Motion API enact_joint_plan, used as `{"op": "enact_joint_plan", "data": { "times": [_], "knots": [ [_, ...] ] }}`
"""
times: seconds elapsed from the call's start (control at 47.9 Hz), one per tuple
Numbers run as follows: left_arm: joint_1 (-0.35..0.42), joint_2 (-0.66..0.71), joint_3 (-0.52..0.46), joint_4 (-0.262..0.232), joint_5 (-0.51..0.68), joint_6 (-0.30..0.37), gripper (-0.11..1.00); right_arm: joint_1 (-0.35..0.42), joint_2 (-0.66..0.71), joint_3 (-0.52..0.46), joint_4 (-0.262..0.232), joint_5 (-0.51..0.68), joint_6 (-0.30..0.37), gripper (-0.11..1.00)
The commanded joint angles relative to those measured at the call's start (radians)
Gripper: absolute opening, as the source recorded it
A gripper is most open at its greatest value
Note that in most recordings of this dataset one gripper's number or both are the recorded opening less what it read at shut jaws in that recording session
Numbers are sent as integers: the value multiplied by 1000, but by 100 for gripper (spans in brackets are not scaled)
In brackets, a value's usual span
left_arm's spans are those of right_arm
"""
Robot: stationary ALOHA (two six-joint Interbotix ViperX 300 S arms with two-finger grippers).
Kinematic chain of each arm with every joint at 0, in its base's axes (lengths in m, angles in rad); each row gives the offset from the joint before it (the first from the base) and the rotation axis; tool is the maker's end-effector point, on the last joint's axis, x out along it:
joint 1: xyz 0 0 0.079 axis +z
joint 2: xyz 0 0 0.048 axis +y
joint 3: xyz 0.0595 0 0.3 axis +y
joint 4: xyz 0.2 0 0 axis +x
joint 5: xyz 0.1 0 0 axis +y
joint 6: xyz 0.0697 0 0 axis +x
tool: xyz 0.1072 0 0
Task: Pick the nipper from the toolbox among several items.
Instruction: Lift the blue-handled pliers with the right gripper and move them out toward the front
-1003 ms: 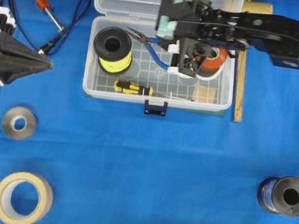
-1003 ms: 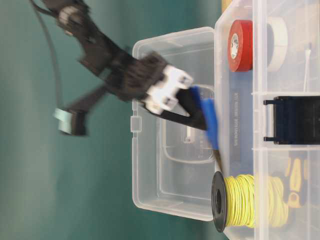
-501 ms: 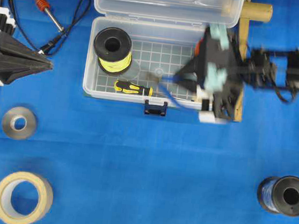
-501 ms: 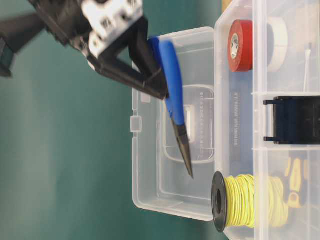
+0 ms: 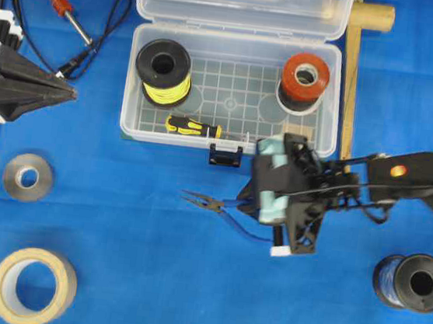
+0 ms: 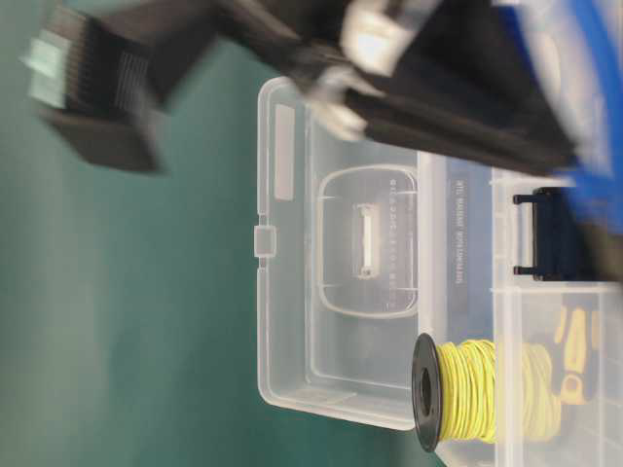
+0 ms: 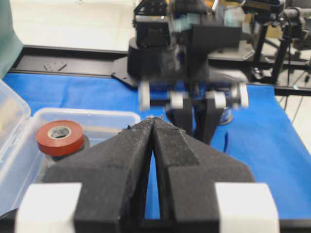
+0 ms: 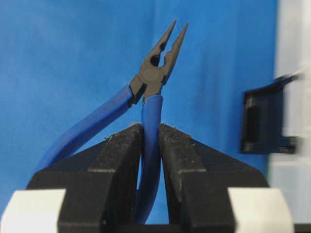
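Covering the whole overhead frame: blue cloth. Upper centre: toolbox, lid open, blue latch at its lower wall; inside, yellow wire spool at left, red tape roll at right, yellow-and-black screwdriver along the lower wall. Right gripper centre-right of overhead, below the box, clamped on one blue handle of the nipper; other handle splayed free, dark tips pointing frame-left, outside the toolbox, over cloth. Left gripper at left edge of overhead, pads pressed together, holding nothing. Lower left: masking tape roll, grey roll above it. Lower right: dark spool.
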State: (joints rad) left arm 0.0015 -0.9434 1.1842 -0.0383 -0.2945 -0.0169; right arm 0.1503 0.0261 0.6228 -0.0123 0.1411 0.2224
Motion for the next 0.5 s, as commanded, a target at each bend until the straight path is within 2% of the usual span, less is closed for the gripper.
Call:
{"op": "enact_joint_plan", "data": {
  "times": [0.0,0.188,0.48],
  "knots": [
    [2,5,-18,-2,-5,-2,0,6,58,-48,3,-17,26,13],
    [2,5,-17,-2,-3,0,0,6,166,-86,3,-17,38,13],
    [2,5,-12,-2,-3,-2,0,6,204,-95,12,5,48,13]
  ]
}}
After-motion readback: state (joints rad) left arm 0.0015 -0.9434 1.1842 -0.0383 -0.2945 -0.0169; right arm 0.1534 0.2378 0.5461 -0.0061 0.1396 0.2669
